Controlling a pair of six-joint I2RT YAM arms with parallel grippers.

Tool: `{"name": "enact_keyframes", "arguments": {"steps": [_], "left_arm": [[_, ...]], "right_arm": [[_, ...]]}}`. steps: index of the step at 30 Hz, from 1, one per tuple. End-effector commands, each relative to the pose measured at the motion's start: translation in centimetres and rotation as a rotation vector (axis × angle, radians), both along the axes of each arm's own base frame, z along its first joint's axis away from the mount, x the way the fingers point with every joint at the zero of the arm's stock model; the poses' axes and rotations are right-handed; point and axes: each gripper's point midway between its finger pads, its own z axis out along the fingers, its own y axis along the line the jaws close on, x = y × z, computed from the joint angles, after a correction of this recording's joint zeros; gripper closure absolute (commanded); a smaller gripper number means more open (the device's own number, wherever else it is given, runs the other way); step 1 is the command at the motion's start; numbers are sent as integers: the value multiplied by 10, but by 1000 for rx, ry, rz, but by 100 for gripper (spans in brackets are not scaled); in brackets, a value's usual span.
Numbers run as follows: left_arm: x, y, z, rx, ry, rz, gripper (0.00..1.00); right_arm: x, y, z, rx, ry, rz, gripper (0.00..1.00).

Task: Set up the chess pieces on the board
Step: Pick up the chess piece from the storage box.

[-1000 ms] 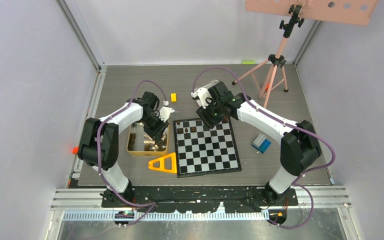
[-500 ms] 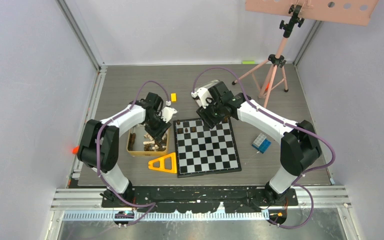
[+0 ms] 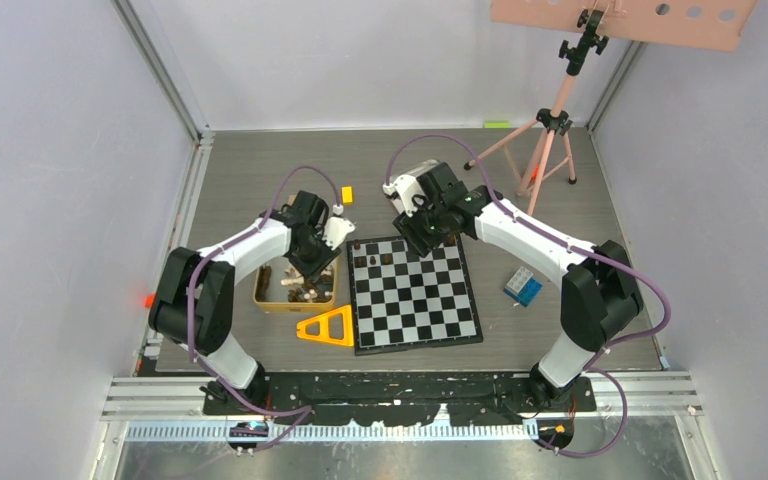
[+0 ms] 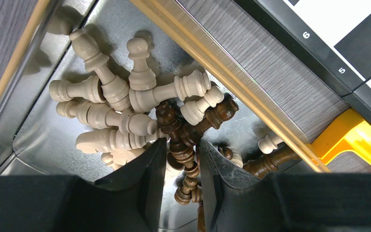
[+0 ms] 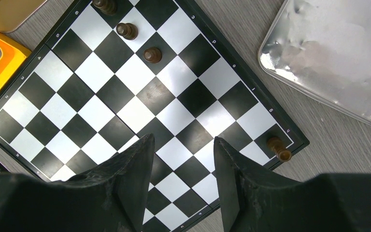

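My left gripper (image 4: 182, 145) is down inside the gold tin (image 4: 222, 82). Its jaws are closing on a dark brown chess piece (image 4: 186, 162) that lies in a heap of pale pieces (image 4: 125, 104) and dark pieces. The black and white board (image 3: 430, 300) lies right of the tin. Three dark pawns (image 5: 152, 54) stand in a straight row on it, and one dark piece (image 5: 278, 147) stands on a corner square. My right gripper (image 5: 183, 140) is open and empty, hovering above the board's far side (image 3: 423, 238).
A silver tin lid (image 5: 333, 58) lies just beyond the board. A yellow triangle (image 3: 328, 328) sits in front of the tin. A small yellow block (image 3: 347, 195), a blue block (image 3: 522, 286) and a tripod (image 3: 550, 130) stand around the board.
My left gripper has shifted a little inside the tin. The right arm has hardly moved.
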Motion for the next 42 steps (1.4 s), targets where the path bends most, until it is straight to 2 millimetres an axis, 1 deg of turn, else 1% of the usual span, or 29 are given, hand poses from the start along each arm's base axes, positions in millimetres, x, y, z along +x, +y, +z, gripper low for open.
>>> {"name": "enact_keyframes", "arguments": {"steps": [1, 9, 11, 14, 18, 22, 25, 29, 31, 34, 37, 38, 39, 40, 41, 42], "left_arm": [[-12, 9, -12, 33, 52, -32, 66], [-35, 17, -26, 65, 136, -78, 68], [-36, 18, -28, 69, 141, -78, 71], [-34, 15, -27, 50, 134, -67, 75], [-24, 9, -17, 15, 94, -43, 79], [-12, 10, 4, -49, 56, -2, 85], [-6, 9, 23, -131, 34, 22, 87], [-2, 11, 42, -216, 16, 35, 90], [-1, 13, 49, -253, 6, 37, 91], [0, 15, 57, -299, -10, 42, 92], [-2, 15, 60, -339, -9, 40, 94], [-3, 14, 61, -356, -7, 36, 95], [-5, 13, 61, -374, -5, 31, 95], [-7, 11, 61, -396, -3, 25, 95], [-9, 10, 61, -411, -3, 20, 96], [-10, 10, 62, -426, -5, 17, 97]], "right_arm": [[6, 6, 10, 30, -30, 10, 46], [5, 4, 9, 27, -27, 10, 46], [6, 5, 9, 27, -27, 10, 46], [6, 5, 9, 28, -29, 9, 46], [6, 6, 10, 28, -25, 12, 46], [6, 6, 12, 28, -24, 13, 46], [7, 9, 17, 43, -25, 16, 46], [5, 20, 28, 102, -7, 25, 46], [1, 29, 35, 150, 15, 46, 46], [1, 42, 45, 211, 33, 59, 46], [1, 59, 52, 279, 73, 85, 46], [1, 64, 49, 296, 99, 78, 46], [2, 72, 56, 334, 104, 95, 46], [2, 78, 53, 353, 137, 84, 46], [3, 87, 61, 396, 142, 104, 46], [4, 93, 58, 416, 177, 88, 45]]}}
